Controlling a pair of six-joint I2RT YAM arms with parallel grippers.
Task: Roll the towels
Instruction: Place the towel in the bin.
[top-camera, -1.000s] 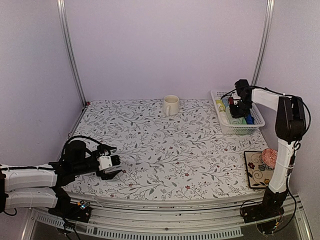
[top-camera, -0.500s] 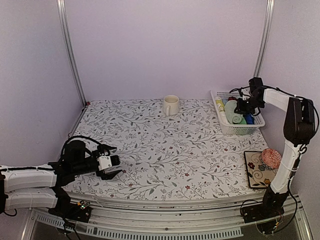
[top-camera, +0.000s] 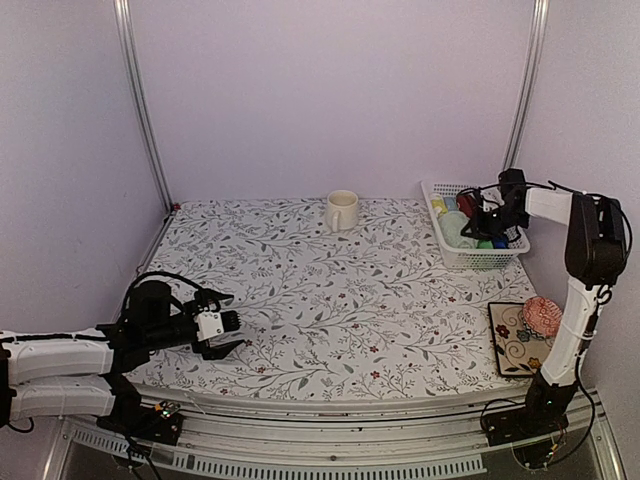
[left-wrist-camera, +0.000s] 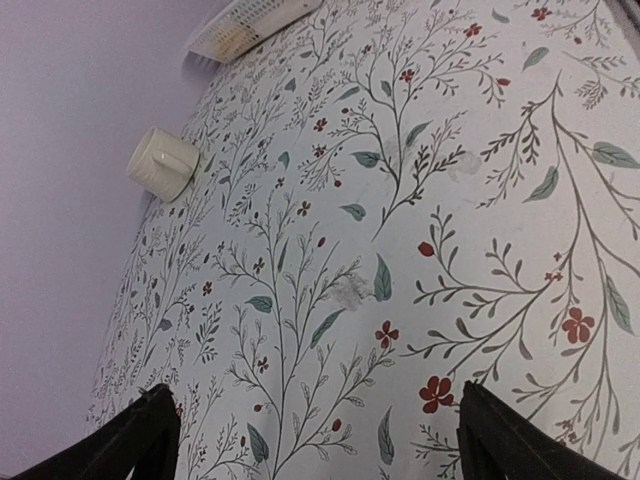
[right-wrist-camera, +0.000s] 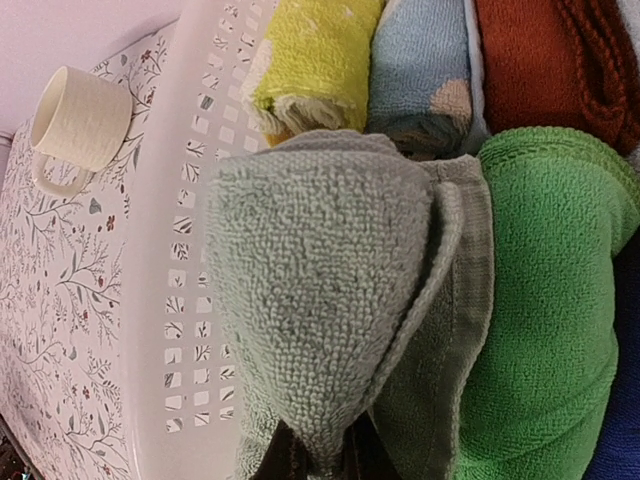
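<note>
Right gripper (right-wrist-camera: 318, 458) has shifted rightward over the basket (right-wrist-camera: 185, 260) at far right of worktop (top-camera: 330, 290). Jaws pinching a fold of the sage green towel (right-wrist-camera: 320, 290), still inside basket. Probably about to release it. Left gripper (left-wrist-camera: 318, 440) unmoved near left, jaws spread.

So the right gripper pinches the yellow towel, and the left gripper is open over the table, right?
Wrong colour: the right gripper pinches the pale grey-green towel, as the right wrist view shows. The left gripper is indeed open over the table.
</note>
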